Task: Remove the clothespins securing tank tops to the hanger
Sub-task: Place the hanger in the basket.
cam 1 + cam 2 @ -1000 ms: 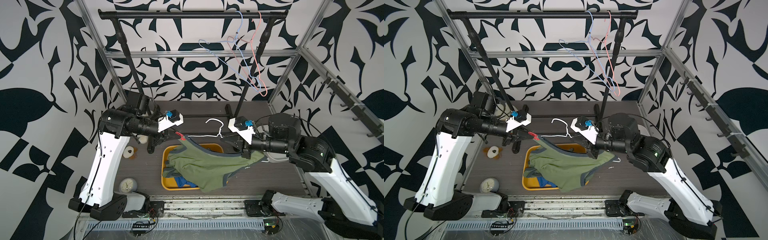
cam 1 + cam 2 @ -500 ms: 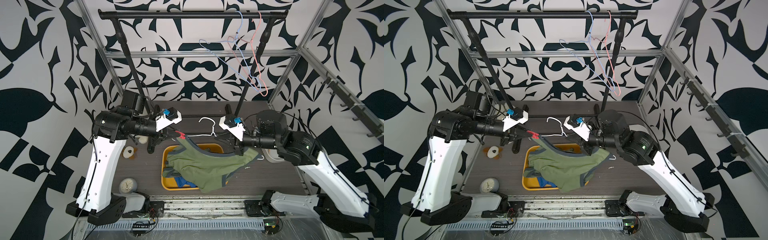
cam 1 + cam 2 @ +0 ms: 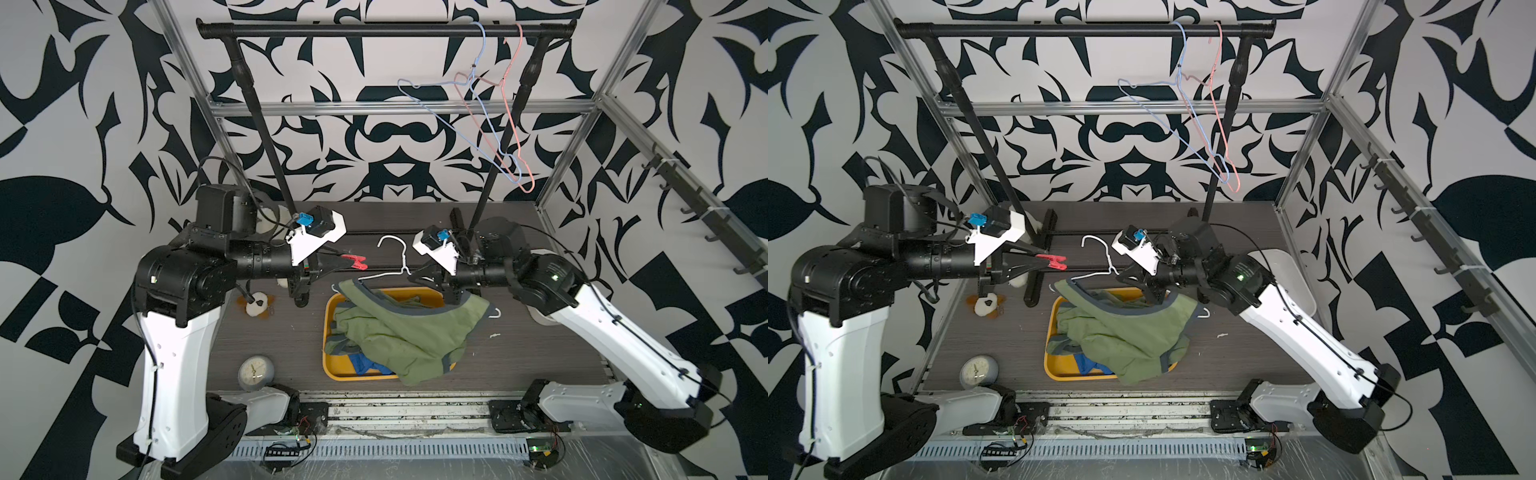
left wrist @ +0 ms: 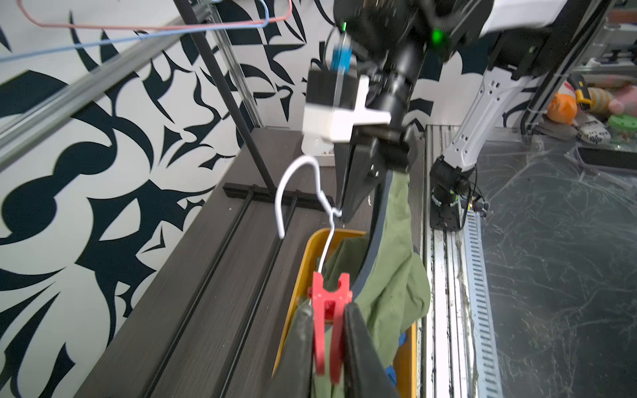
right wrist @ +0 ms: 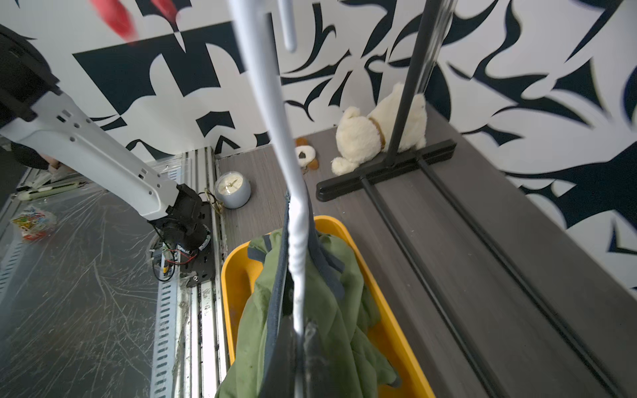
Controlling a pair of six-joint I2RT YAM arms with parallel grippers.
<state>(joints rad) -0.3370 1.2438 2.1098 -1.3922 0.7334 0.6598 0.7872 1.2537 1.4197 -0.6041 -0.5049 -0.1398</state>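
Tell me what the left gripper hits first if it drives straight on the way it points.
Likely the hanger, just ahead of the clothespin that the left gripper holds; depth is unclear.

The red clothespin (image 4: 329, 310) is hard, smooth plastic. My black fingers (image 4: 362, 351) look dull and a bit rough. The green tank top (image 3: 407, 332) is soft, dull cloth. The white hanger (image 5: 270, 103) looks smooth. The yellow tub (image 5: 238, 275) is shiny plastic. The table (image 3: 282, 345) looks like dull grey wood.

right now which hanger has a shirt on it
The white hanger, in the right gripper, carries an olive tank top; the blue hanger and pink hanger hang bare on the rail.
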